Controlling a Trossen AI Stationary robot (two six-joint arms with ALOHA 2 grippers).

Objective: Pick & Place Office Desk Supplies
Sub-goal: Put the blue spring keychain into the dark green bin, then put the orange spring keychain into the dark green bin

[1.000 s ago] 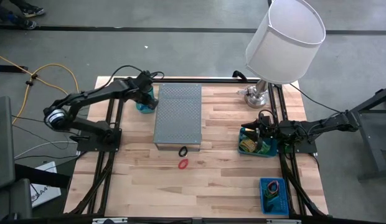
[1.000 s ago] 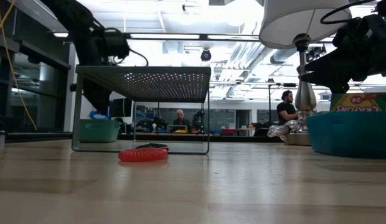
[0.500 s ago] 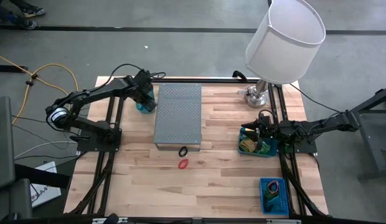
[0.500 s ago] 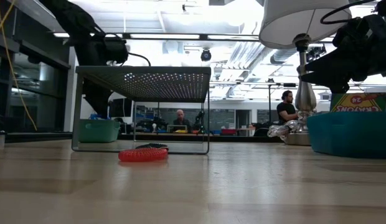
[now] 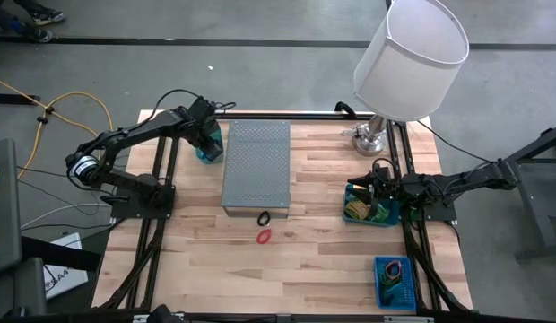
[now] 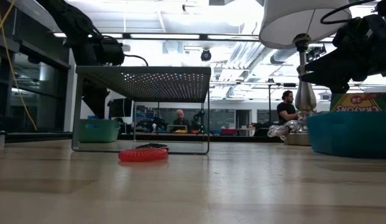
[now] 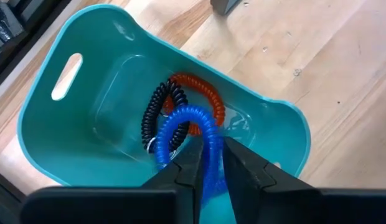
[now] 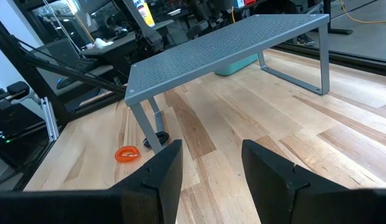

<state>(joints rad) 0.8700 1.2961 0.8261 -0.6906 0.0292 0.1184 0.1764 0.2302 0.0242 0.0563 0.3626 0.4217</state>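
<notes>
My left gripper [image 7: 208, 152] is at the table's far left, over a small teal bin [image 7: 62, 140], shut on a blue coiled loop [image 7: 183, 124]. A black coil [image 7: 152, 115] and an orange-red coil [image 7: 202, 99] lie on the bin's floor. In the high view this gripper [image 5: 206, 137] is beside the grey perforated stand. A red coil [image 5: 264, 236] and a dark coil [image 5: 264, 218] lie on the wood near the stand's near edge. My right gripper [image 8: 211, 146] is open and waits over a teal bin [image 5: 372, 213] at the table's right. My left gripper pinches the blue coiled loop between its two fingers at one side of the loop [image 7: 211, 146]. The fingers point down into the teal bin from above. The rest of the loop sticks out past the fingertips over the black coil; whether it touches it, I cannot tell.
The grey perforated stand [image 5: 256, 166] takes the table's middle-left. A lamp with a white shade [image 5: 408, 54] stands at the far right. The right bin holds a crayon box [image 6: 358, 101]. A blue tray [image 5: 395, 283] with small items sits at the near right corner. Bare wood lies in front.
My left gripper has shifted a little toward the table's far left corner, staying over the teal bin with the blue coil in its fingers. The right arm and the coils on the table have kept still.
</notes>
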